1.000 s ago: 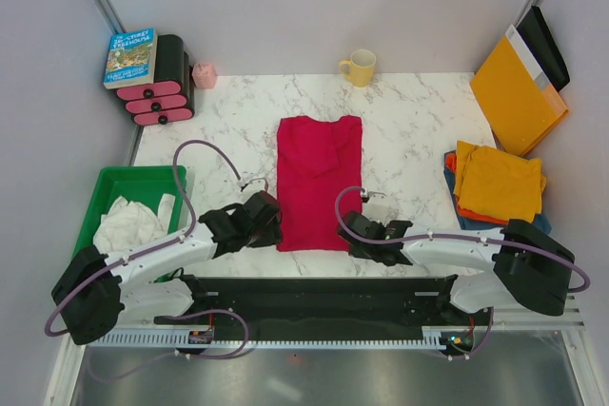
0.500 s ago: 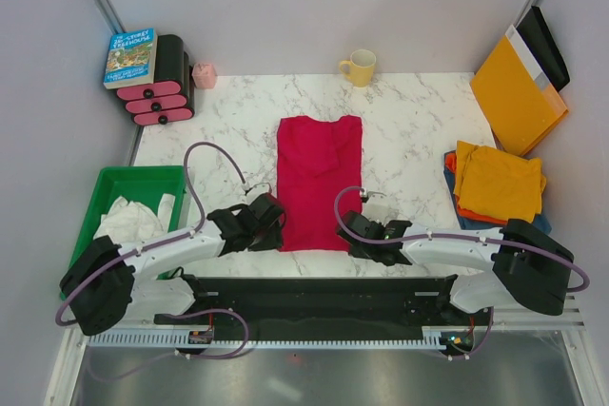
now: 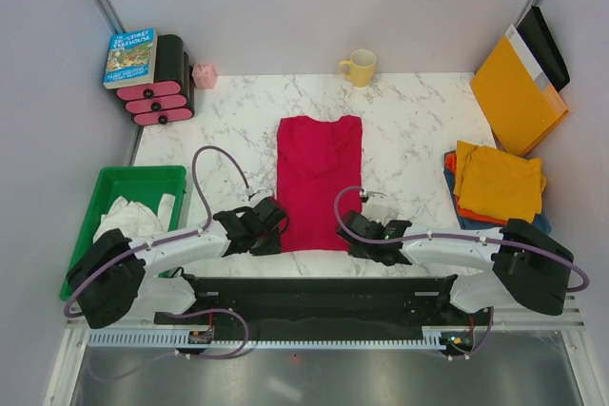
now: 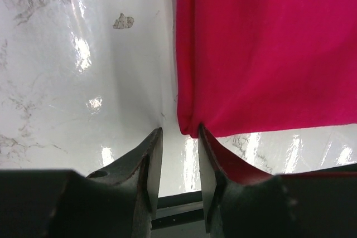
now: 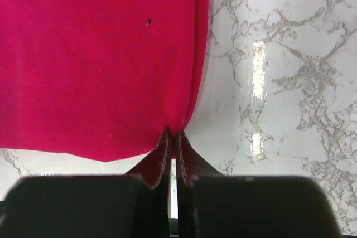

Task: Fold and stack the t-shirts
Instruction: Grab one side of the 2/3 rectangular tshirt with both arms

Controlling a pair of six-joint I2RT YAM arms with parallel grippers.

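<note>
- Left gripper (image 4: pixel 179 133): 7 o'clock on the table (image 3: pixel 409 130). Jaws released, with a narrow gap between them. The tips sit at the near-left corner of the red shirt (image 3: pixel 319 178), and the corner touches the right-hand finger (image 4: pixel 215 165). Probably some cloth is in the gap, though the view is tight.
- Right gripper (image 5: pixel 173 134): 5 o'clock. Jaws clenched, grasping the red shirt's near-right corner.
- Red shirt: folded into a long strip, flat at the table's centre. It runs from 6 to 12 o'clock, collar end far.
- Bin (image 3: pixel 143 173): green, 8 o'clock, just beside the table's left edge. It holds a crumpled white shirt (image 3: pixel 128 221).
- Shirt stack: 3 o'clock, folded. Yellow shirt (image 3: pixel 500 183) on top, with the edges of an orange shirt (image 3: pixel 473 213) and a blue shirt (image 3: pixel 449 181) showing beneath.
- Envelope (image 3: pixel 514 92): orange-yellow, 2 o'clock, leaning in the far right corner.
- Mug (image 3: pixel 360 67): yellow, 12 o'clock, at the far edge.
- Book (image 3: pixel 130 56): 10 o'clock, lying on a black-and-pink rack (image 3: pixel 162 92).
</note>
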